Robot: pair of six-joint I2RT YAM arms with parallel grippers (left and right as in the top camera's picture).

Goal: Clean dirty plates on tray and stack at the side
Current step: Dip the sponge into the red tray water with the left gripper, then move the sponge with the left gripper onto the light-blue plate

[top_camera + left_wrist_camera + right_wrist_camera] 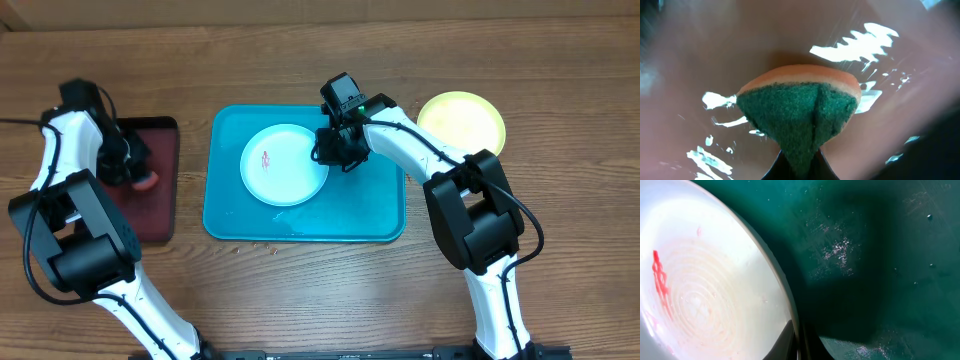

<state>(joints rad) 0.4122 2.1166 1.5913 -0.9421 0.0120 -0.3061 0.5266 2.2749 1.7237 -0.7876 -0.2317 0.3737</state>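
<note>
Wooden bench [300, 60]. Teal tray [380, 215] at frame centre. Dark red tray [160, 215] at left edge. White plate [285, 165] lies on the teal tray's left half. The right tool [330, 150] is at the plate's right rim, pressed together on it. Yellow-green plate [460, 120] sits upper right on the bench, off the tray. Left tool [132, 170] is over the dark red tray, pinching a green-and-orange sponge [800, 107]. Red smear [266, 158] on the white plate.

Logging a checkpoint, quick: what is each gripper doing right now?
Left gripper: closed, pinching the sponge.
Right gripper: closed on the rim of the white plate.
</note>
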